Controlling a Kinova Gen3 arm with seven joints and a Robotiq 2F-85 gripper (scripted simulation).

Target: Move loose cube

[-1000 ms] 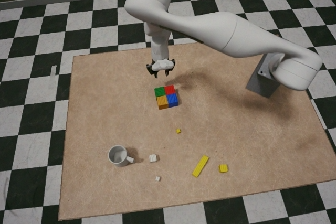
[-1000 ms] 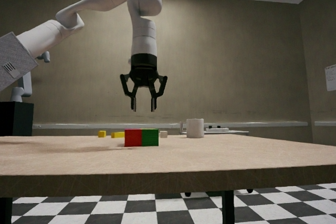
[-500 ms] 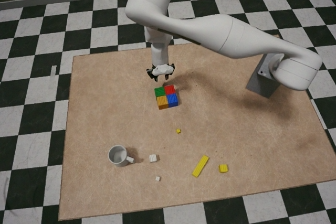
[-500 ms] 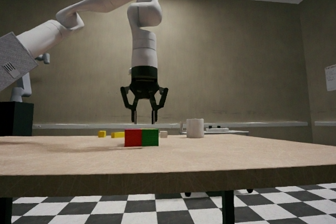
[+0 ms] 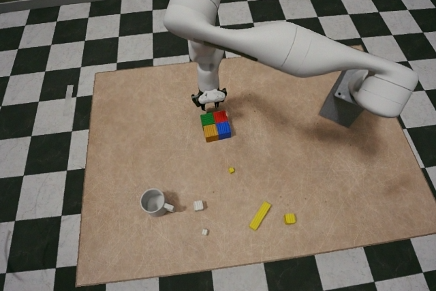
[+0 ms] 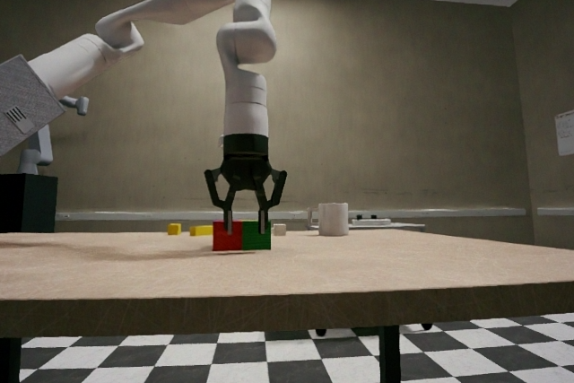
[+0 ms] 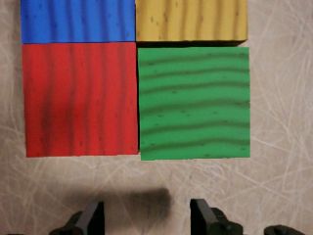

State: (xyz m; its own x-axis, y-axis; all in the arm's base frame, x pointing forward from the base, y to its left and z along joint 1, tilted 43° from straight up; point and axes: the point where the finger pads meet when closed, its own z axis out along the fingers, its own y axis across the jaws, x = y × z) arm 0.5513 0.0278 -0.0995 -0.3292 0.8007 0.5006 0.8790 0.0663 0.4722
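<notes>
Black 2-finger claw (image 6: 245, 227): released, half-spread, grasping nothing, low at frame centre beside the block group. Green ridged cube (image 7: 194, 103): centre-right of wrist view, against red ridged cube (image 7: 80, 99), slightly offset; tan bench (image 5: 317, 182)

- In the wrist view the blue cube (image 7: 78, 21) and orange cube (image 7: 192, 20) run off the top edge.
- There the tool (image 7: 147, 217) shows only two fingertips, cut by the bottom edge.
- In the exterior view those two cubes hide behind the red cube (image 6: 227, 236) and green cube (image 6: 256, 236).
- Surface (image 6: 370, 263) legs leave the frame.
</notes>
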